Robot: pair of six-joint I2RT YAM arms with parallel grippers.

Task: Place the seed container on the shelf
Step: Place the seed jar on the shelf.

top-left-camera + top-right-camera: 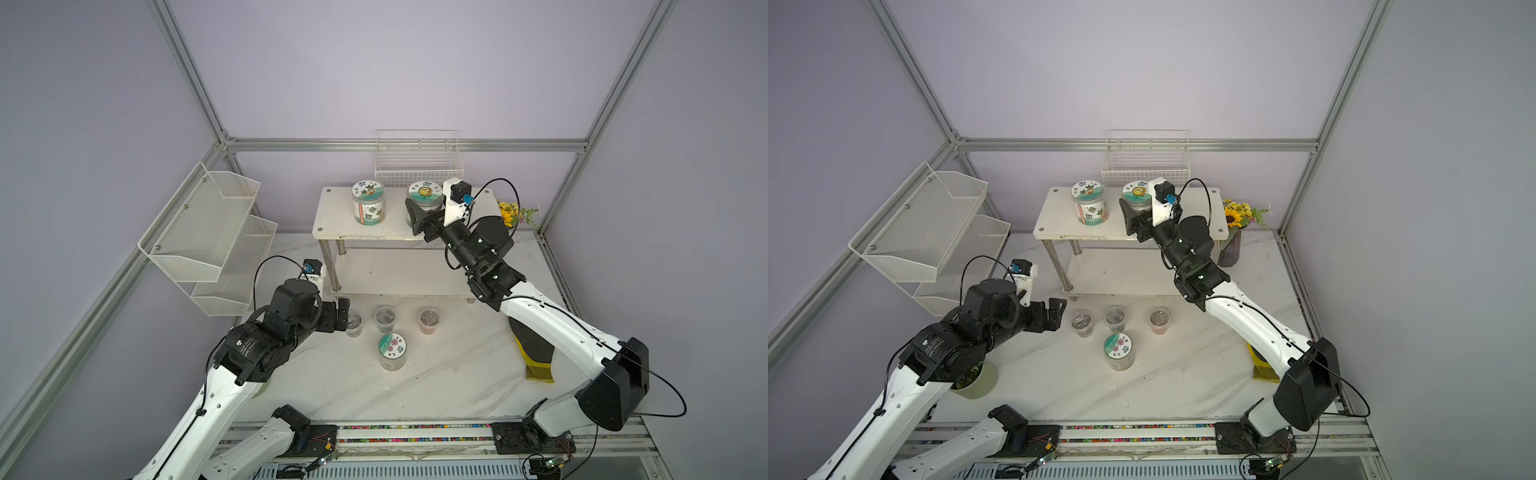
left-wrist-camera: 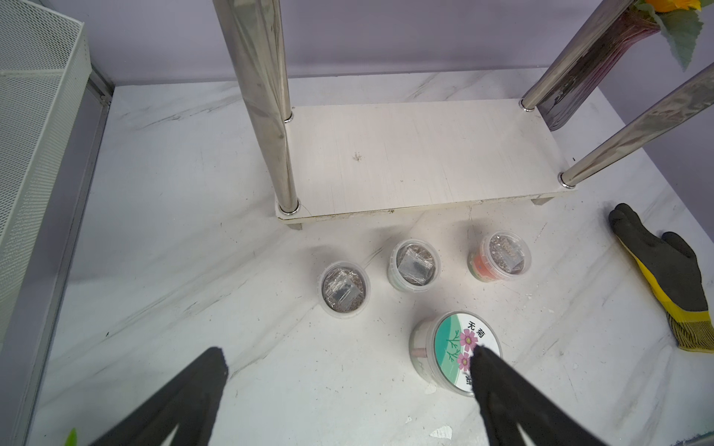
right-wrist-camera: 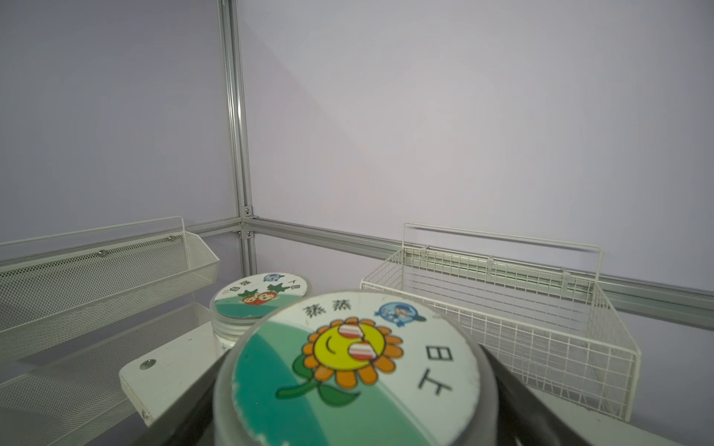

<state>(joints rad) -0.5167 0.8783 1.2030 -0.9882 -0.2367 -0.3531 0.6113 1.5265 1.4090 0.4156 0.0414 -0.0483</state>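
- One flower-lid jar (image 1: 392,349) stands nearest me on the counter (image 1: 457,386), upright and untouched. Three small cups (image 1: 385,318) sit in a row just behind it.
- Left pincer (image 2: 347,357): its fingers are spread wide and hold nothing. It hovers high over the counter near the end cup of the row, and I see no contact.
- The shelf (image 1: 332,220) stands beyond the cups. Its lower board is bare. Its top board carries a strawberry-lid jar (image 1: 368,201).
- Seed container (image 3: 355,359): this is the sunflower-lid jar. It is upright at top-board level, beside the strawberry-lid jar but apart from it. I cannot tell whether its base is resting on the board.
- Right pincer (image 1: 424,216): one finger lies along each side of the seed container's wall, below the lid. I read this as clamped on it.
- Handling, in my judgement:
  - The jar is stiff, clear plastic with a smooth round wall. It is probably light and unlikely to break, but it could slip or twist in the grip.
  - Hold it across the full width of the body, just under the lid rim. Do not hold it by the lid, which may lift off.
  - Keep it upright.
- A wire basket (image 1: 419,166) hangs on the wall behind the shelf. I would keep the wrist clear of it.
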